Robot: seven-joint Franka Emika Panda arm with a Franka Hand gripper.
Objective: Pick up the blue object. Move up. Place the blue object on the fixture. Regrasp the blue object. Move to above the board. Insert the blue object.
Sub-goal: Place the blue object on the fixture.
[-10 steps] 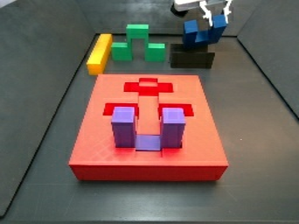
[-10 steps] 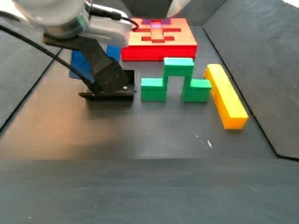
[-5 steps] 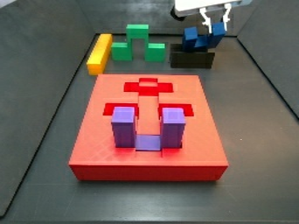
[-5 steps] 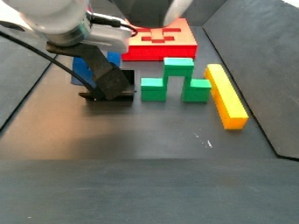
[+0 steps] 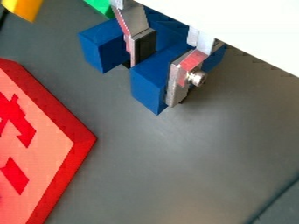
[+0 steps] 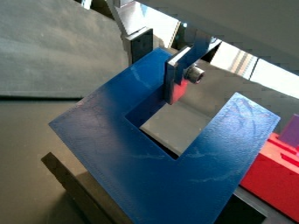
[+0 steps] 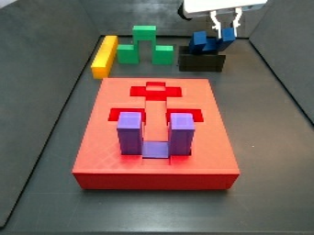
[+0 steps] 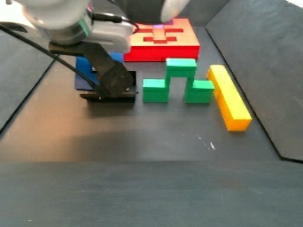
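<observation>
1. You are at the fixture [image 7: 203, 61] step: the blue object [image 7: 211, 42] is being lowered onto it, at the far end of the floor beyond the board [image 7: 156, 138].
2. The gripper [image 5: 162, 59] has its fingers on both sides of one prong; the pads press it.
3. In a wrist view the blue object [image 6: 152, 149] leans tilted, and its prongs seem to point upward.
4. Next I judge a firm regrasp is needed, then a lift toward the board.
</observation>
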